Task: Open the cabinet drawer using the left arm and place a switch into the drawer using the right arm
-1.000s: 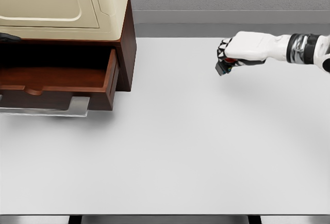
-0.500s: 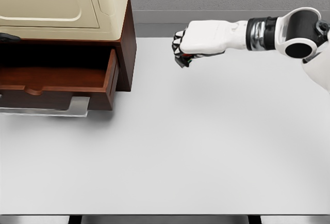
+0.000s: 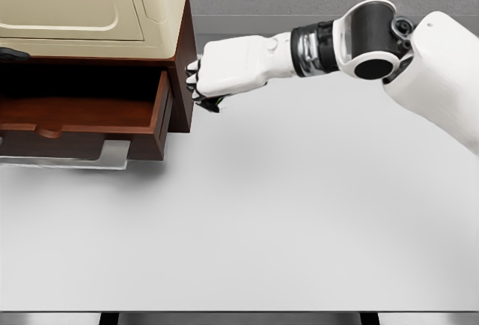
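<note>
While the drawer (image 3: 82, 119) stands open | right hand (image 3: 224, 74) curled on the switch (image 3: 210, 102), only a dark sliver showing | hand beside the cabinet (image 3: 183, 63) | drawer lies left and below | left hand barely seen.

I am seeing the dark reddish-brown wooden cabinet drawer (image 3: 82, 119) standing pulled out toward me at the left, its inside floor showing and a pale metallic handle plate (image 3: 71, 156) hanging along its front. The small dark switch (image 3: 209, 103) is sitting mostly hidden, just beside the cabinet's right wall, above the table.
</note>
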`<state>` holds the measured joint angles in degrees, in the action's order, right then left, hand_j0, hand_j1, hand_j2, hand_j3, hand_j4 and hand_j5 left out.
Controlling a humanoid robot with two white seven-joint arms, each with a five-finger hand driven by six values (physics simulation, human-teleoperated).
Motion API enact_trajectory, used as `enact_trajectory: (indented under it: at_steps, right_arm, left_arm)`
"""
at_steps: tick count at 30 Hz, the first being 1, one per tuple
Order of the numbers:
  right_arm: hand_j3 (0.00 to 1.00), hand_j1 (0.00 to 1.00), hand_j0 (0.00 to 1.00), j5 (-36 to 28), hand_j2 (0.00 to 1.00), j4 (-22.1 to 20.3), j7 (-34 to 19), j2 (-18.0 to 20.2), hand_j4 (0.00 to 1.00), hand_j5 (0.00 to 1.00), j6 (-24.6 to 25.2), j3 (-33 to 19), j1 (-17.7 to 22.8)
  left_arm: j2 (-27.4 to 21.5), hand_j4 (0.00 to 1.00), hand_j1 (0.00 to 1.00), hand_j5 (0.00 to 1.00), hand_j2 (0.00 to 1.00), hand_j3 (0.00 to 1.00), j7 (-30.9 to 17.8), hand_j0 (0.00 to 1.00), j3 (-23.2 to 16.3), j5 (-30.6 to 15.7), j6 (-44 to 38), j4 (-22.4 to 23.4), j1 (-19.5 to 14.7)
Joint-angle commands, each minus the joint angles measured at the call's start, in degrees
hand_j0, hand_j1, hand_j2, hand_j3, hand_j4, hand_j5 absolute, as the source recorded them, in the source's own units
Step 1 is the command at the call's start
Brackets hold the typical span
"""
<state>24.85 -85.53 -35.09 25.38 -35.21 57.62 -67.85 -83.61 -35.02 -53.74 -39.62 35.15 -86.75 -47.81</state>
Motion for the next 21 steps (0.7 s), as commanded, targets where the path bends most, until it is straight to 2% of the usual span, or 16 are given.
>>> enact_trajectory:
  at_steps: [1,9,14,17,19,21]
  right_arm:
    - [0.27,0.27,0.27,-1.21,0.27,-1.39,0.09,-0.86,0.27,0.27,0.21,0.65,-0.09]
    - [0.28,0.28,0.28,-5.86,0.28,-2.54,0.09,-1.12,0.28,0.28,0.21,1.61,-5.97]
    - [0.28,0.28,0.28,-6.22,0.28,-2.36,0.09,-5.70,0.28,0.28,0.21,4.60,-9.49]
    - [0.28,0.28,0.28,-7.53,0.28,-1.83,0.09,-6.57,0.28,0.28,0.21,4.69,-11.07]
    - [0.28,0.28,0.28,-8.33,0.28,-0.25,0.09,-7.63,0.28,0.28,0.21,4.69,-12.31]
    - [0.28,0.28,0.28,-8.24,0.28,4.23,0.09,-10.09,0.28,0.28,0.21,4.69,-13.01]
  left_arm:
    - [-0.06,1.00,1.00,1.00,1.00,1.00,0.02,1.00,0.13,-0.46,-0.15,0.00,-0.01]
    - [-0.06,1.00,1.00,1.00,1.00,1.00,0.02,1.00,0.13,-0.46,-0.15,0.00,-0.01]
    - [-0.06,1.00,1.00,1.00,1.00,1.00,0.02,1.00,0.13,-0.46,-0.15,0.00,-0.01]
    - [-0.06,1.00,1.00,1.00,1.00,1.00,0.02,1.00,0.13,-0.46,-0.15,0.00,-0.01]
    - [-0.06,1.00,1.00,1.00,1.00,1.00,0.02,1.00,0.13,-0.46,-0.15,-0.08,-0.01]
    - [-0.06,1.00,1.00,1.00,1.00,1.00,0.02,1.00,0.13,-0.46,-0.15,0.00,-0.01]
